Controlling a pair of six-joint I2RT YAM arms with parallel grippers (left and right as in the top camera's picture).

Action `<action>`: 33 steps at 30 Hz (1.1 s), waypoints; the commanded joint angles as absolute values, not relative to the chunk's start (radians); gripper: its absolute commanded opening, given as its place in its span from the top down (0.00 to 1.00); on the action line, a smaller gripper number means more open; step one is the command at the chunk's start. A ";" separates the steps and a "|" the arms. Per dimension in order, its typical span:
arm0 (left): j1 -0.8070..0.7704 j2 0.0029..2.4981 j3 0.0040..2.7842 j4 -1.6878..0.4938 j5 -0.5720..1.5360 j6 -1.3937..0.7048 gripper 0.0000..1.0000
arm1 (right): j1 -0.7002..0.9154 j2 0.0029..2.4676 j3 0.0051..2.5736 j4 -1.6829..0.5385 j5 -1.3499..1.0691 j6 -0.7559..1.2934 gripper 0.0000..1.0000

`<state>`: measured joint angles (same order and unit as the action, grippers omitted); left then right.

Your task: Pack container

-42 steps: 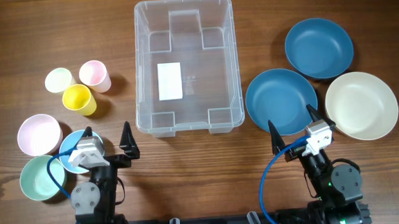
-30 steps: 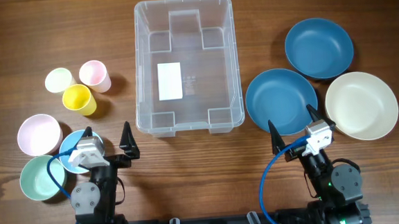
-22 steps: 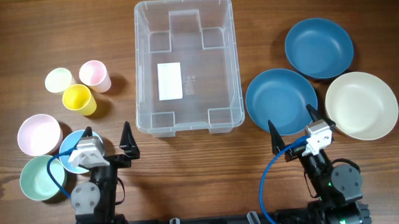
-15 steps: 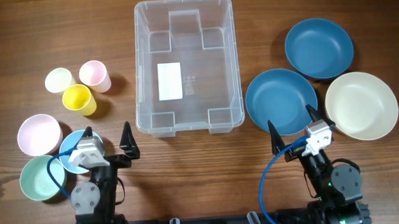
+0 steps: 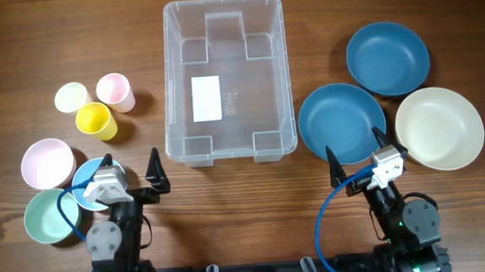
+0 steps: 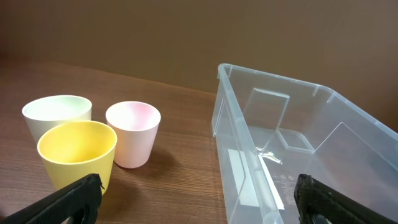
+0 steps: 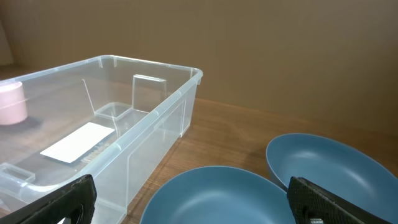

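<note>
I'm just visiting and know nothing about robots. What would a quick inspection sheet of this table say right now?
Surface: wooden table, no spills seen.
Job's things: clear container in the centre, empty, white label on its base.
Clutter: on the left, pale cup, pink cup, yellow cup, pink bowl, green bowl and light blue bowl, which is partly hidden by the arm. On the right, far blue bowl, near blue bowl, cream bowl. Perhaps meant for packing.
Grippers: left gripper and right gripper are open and hold nothing.
Cables: left blue cable, right blue cable, one looped by each arm.
Surroundings: plain brown wall.
</note>
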<state>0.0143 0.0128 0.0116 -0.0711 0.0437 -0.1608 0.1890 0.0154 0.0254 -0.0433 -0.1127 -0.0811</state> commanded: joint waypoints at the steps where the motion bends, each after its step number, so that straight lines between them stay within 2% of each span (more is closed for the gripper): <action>1: 0.016 0.007 0.006 -0.072 0.059 -0.146 0.00 | 0.193 0.007 0.026 -0.037 -0.128 -0.024 0.00; 7: 0.016 0.007 0.006 -0.071 0.073 -0.263 0.00 | 0.192 0.012 0.027 -0.037 -0.061 0.146 0.00; 13: 0.016 0.009 0.029 -0.085 0.135 -0.304 0.00 | 0.192 0.063 0.070 -0.041 -0.029 0.169 0.00; 18: 0.016 0.097 0.141 -0.172 0.134 -0.323 0.00 | 0.187 0.212 0.174 -0.052 0.008 0.213 0.00; 25: 0.016 0.419 0.402 -0.325 0.135 -0.322 0.00 | 0.154 0.576 0.484 -0.225 0.007 0.217 0.00; 33: 0.016 0.874 0.818 -0.683 0.134 -0.322 0.00 | 0.055 0.981 0.884 -0.596 -0.077 0.207 0.00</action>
